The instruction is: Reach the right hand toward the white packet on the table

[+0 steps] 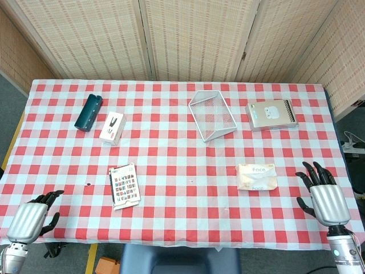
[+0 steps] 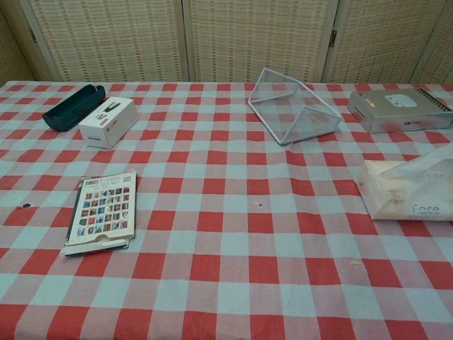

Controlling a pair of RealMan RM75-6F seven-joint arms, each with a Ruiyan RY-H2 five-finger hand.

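The white packet (image 1: 257, 177) marked "Face" lies on the red-and-white checked table (image 1: 188, 154), toward the front right; the chest view shows the packet (image 2: 409, 191) at its right edge. My right hand (image 1: 324, 192) hovers at the table's front right corner, to the right of the packet and apart from it, fingers spread with nothing in them. My left hand (image 1: 33, 217) sits at the front left corner, fingers partly curled and holding nothing. Neither hand appears in the chest view.
A tipped wire basket (image 1: 212, 115) lies at the middle back. A silver box (image 1: 271, 115) sits back right. A dark teal case (image 1: 89, 112) and a small white box (image 1: 112, 128) are back left. A colourful card booklet (image 1: 125, 185) lies front left.
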